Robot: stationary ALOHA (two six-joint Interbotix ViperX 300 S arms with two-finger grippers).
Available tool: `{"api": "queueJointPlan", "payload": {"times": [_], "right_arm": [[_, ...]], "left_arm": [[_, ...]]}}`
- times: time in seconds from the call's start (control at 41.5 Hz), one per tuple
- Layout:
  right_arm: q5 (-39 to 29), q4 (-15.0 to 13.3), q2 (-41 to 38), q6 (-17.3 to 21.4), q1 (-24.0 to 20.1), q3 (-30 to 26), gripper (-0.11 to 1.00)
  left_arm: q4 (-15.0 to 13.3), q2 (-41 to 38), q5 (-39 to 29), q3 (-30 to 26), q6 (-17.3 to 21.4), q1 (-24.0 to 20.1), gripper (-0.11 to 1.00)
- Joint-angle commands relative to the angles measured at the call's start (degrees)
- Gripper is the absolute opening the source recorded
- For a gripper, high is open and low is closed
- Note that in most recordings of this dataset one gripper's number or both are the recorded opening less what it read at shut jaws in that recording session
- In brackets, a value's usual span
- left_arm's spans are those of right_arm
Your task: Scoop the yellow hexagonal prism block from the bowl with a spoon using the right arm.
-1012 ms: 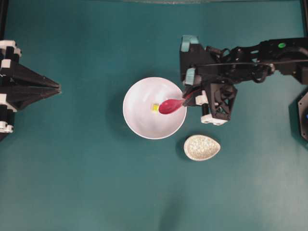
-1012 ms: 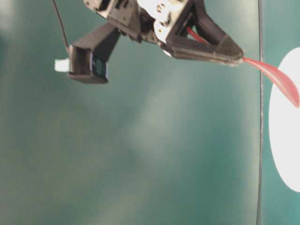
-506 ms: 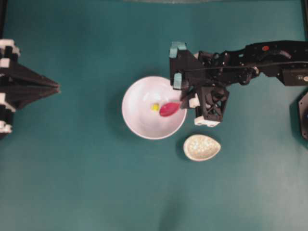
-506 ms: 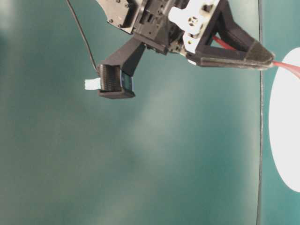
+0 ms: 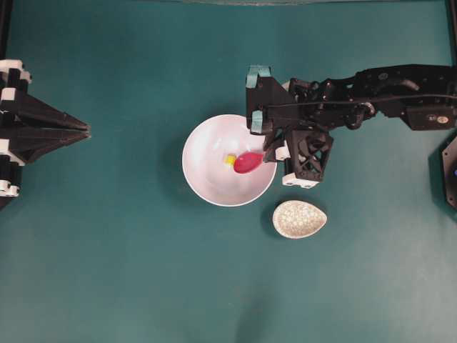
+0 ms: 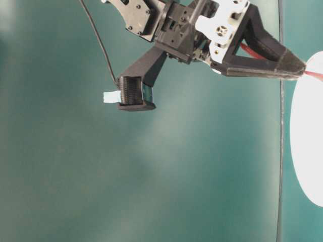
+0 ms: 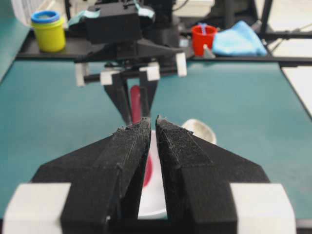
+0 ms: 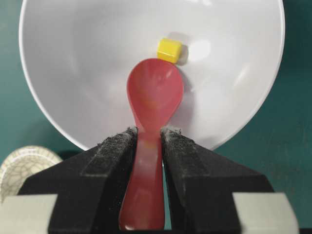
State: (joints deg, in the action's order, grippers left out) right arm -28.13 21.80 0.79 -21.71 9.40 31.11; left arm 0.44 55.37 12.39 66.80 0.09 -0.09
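The white bowl [image 5: 214, 182] sits mid-table. The tiny yellow block [image 5: 230, 159] lies on its bottom, also in the right wrist view [image 8: 169, 50]. My right gripper [image 5: 270, 151] is at the bowl's right rim, shut on the handle of the pink-red spoon [image 5: 248, 162]. In the right wrist view the jaws [image 8: 149, 130] clamp the handle and the spoon's scoop [image 8: 154, 92] lies inside the bowl [image 8: 87, 63], its tip touching the block. My left gripper [image 5: 87, 130] is shut and empty at the far left, pointing at the bowl [image 7: 153, 120].
A speckled egg-shaped spoon rest [image 5: 299, 219] lies just below and right of the bowl. In the left wrist view a yellow container [image 7: 48, 31], a red cup [image 7: 203, 38] and a blue cloth [image 7: 239, 41] stand beyond the table's far edge.
My right arm has moved left toward the bowl with the spoon, and the scoop has tilted down into it. The block has stayed in place. The left arm has not moved.
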Motion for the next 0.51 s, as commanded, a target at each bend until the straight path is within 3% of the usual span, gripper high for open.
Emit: {"api": "queueJointPlan", "payload": {"times": [0.0,0.482], "right_arm": [[0.62,0.00,0.62,-0.09,0.09,-1.49,0.24],[4.92,0.00,-1.67,-0.18,0.09,-1.49,0.24]], "left_arm": [[0.18,-0.26,0.26,-1.49,0.09,0.00,0.13],[0.18,0.18,0.09,-1.49,0.09,0.00,0.13]]}}
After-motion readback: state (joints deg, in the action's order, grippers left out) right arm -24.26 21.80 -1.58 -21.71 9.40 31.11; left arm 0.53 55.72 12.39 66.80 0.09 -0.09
